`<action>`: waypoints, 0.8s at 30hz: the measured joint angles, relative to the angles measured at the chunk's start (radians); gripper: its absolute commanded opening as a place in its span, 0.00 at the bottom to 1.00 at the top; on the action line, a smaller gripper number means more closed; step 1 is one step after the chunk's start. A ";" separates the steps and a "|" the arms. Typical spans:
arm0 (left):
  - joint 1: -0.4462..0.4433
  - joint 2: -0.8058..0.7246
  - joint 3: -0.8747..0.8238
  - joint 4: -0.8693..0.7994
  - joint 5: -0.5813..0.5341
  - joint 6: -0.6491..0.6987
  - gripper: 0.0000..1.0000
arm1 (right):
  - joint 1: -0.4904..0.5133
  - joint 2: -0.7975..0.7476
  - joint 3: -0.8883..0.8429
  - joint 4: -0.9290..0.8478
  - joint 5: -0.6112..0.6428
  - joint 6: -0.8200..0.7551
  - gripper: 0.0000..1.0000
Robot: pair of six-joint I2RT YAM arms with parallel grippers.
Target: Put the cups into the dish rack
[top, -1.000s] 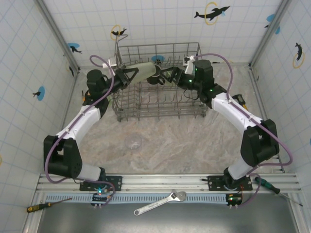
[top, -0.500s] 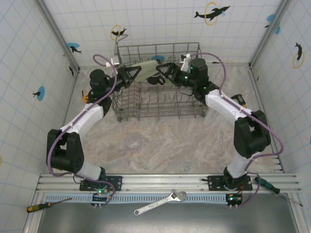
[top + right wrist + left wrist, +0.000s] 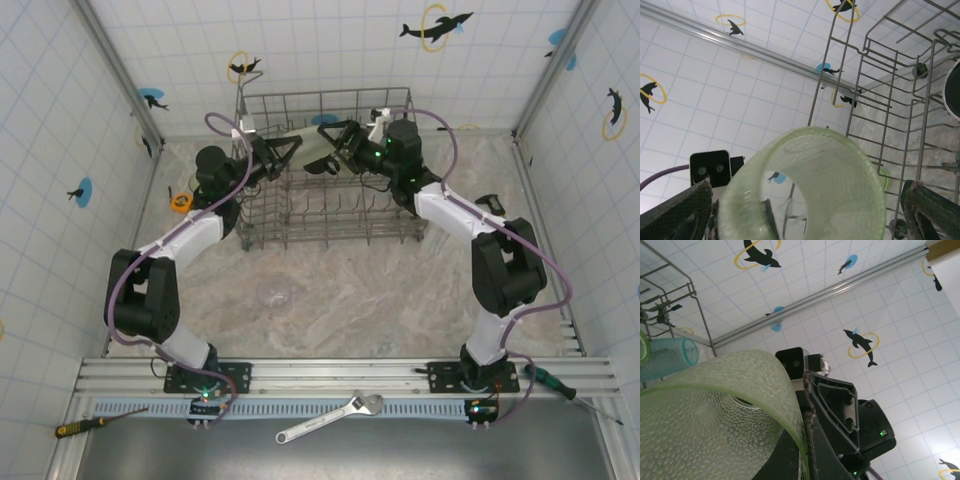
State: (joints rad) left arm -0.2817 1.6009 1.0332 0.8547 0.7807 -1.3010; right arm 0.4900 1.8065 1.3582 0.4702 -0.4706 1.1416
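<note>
A translucent light-green tumbler [image 3: 303, 141] hangs on its side over the back of the grey wire dish rack [image 3: 330, 238]. My left gripper [image 3: 284, 150] is shut on the tumbler's left end, and one finger [image 3: 832, 405] presses its pebbled wall [image 3: 715, 410]. My right gripper [image 3: 337, 150] stands open at the tumbler's base [image 3: 805, 195], its fingers [image 3: 680, 212] spread wide either side. A teal tumbler [image 3: 665, 357] lies in the rack. A black mug [image 3: 319, 166] sits below the grippers. A clear cup [image 3: 273, 292] stands on the table in front of the rack.
An orange tape measure [image 3: 180, 201] lies left of the rack. The rack's upright wires [image 3: 880, 100] stand close beside the tumbler. A wrench [image 3: 330, 417] and screwdrivers [image 3: 95, 423] lie along the near rail. Tiled walls enclose the table.
Both grippers and the green tumbler have shifted toward the middle. The left arm has stretched to the right, uncovering the tape measure.
</note>
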 measured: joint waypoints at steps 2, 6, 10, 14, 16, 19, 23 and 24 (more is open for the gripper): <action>-0.002 0.016 -0.003 0.041 0.004 -0.025 0.00 | 0.003 0.011 0.001 0.006 0.009 0.026 0.94; -0.002 0.064 -0.021 0.148 0.010 -0.095 0.00 | 0.009 0.020 0.021 -0.011 0.033 0.061 0.83; -0.006 0.107 -0.025 0.244 0.017 -0.161 0.00 | 0.016 0.021 0.026 -0.018 0.061 0.092 0.67; -0.006 0.113 -0.025 0.263 0.016 -0.178 0.00 | 0.016 0.021 0.028 -0.010 0.073 0.124 0.49; -0.007 0.113 -0.025 0.259 0.016 -0.174 0.03 | 0.016 0.021 0.028 -0.011 0.075 0.127 0.43; -0.008 0.112 -0.024 0.249 0.015 -0.161 0.17 | 0.015 0.021 0.028 -0.012 0.077 0.125 0.36; -0.020 0.097 -0.012 0.162 0.016 -0.090 0.40 | 0.014 0.021 0.028 -0.034 0.088 0.114 0.33; -0.021 0.090 -0.008 0.131 0.016 -0.068 0.47 | 0.012 0.021 0.028 -0.042 0.092 0.108 0.32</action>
State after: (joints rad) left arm -0.3031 1.6909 1.0252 0.9859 0.7967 -1.3693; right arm 0.5022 1.8278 1.3861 0.4278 -0.3786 1.2491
